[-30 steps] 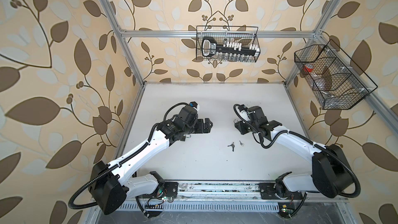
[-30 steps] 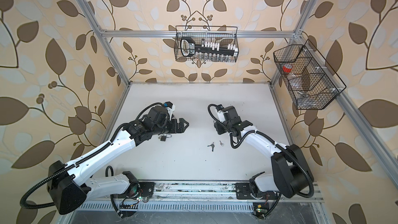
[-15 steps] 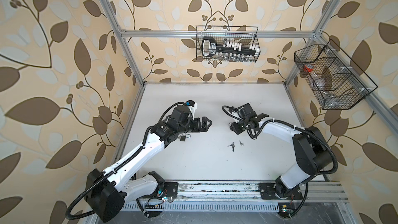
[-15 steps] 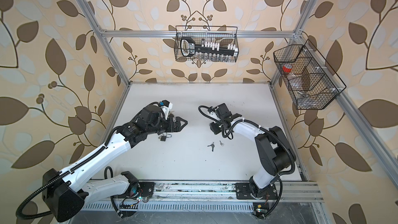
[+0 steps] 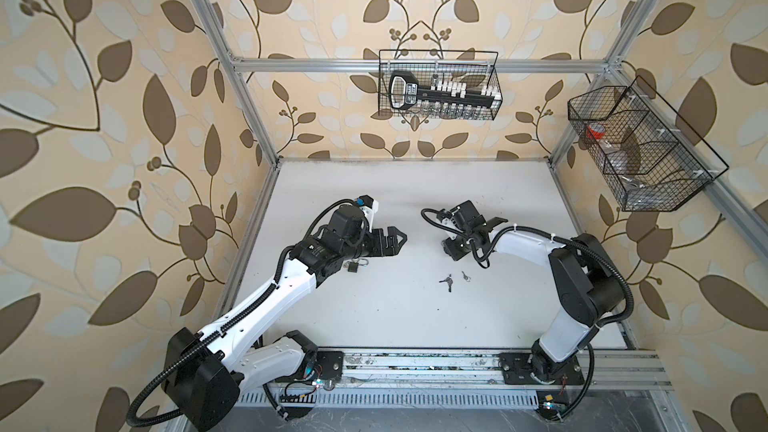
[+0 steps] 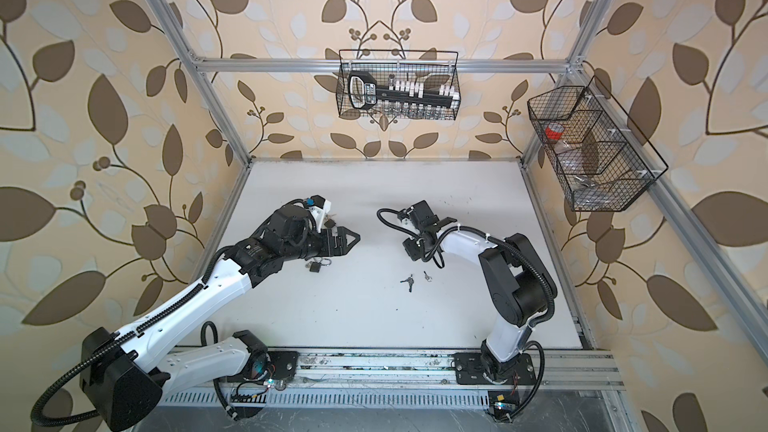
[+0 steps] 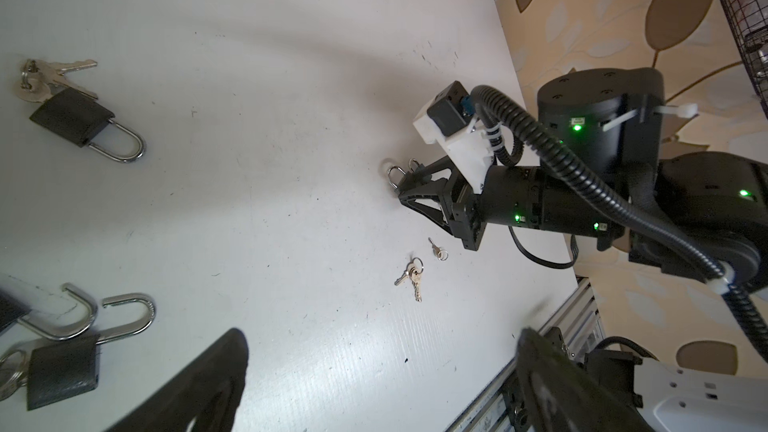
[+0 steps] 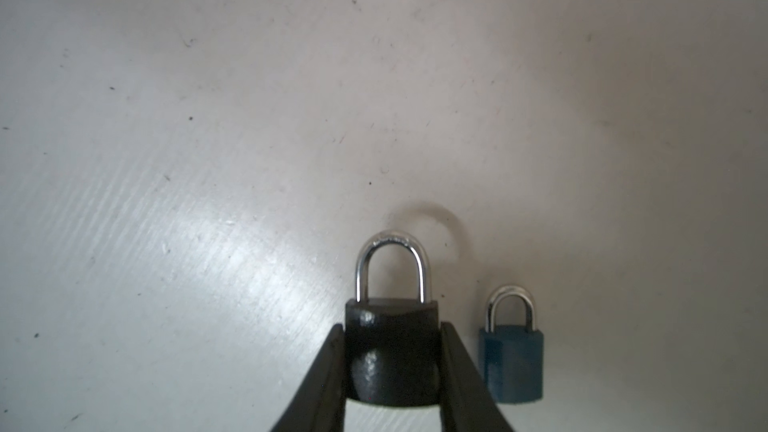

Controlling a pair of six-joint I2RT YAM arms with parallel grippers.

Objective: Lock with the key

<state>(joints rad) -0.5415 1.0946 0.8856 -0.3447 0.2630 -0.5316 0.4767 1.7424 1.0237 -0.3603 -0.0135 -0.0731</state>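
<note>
My right gripper point(image 8: 392, 330) is shut on the body of a black padlock point(image 8: 390, 351) whose shackle is closed. In both top views this gripper point(image 5: 453, 248) point(image 6: 413, 248) points down at the table right of centre. A blue padlock point(image 8: 513, 363) lies on the table beside the held one. Two small sets of keys point(image 5: 446, 281) point(image 6: 408, 281) point(image 7: 411, 278) lie loose near the middle. My left gripper point(image 5: 400, 238) point(image 6: 354, 238) point(image 7: 378, 384) is open and holds nothing, well above the table, with a black padlock point(image 5: 356, 265) point(image 6: 318, 264) lying beside it.
The left wrist view shows another black padlock with keys point(image 7: 70, 118) and two black padlocks with open shackles point(image 7: 62, 367). Wire baskets hang on the back wall point(image 5: 438, 85) and the right wall point(image 5: 640, 151). An aluminium rail point(image 5: 415, 363) runs along the table's front edge.
My right gripper has shifted left toward the table's middle while that arm's elbow swung up and folded. The left arm has barely moved and stays open.
</note>
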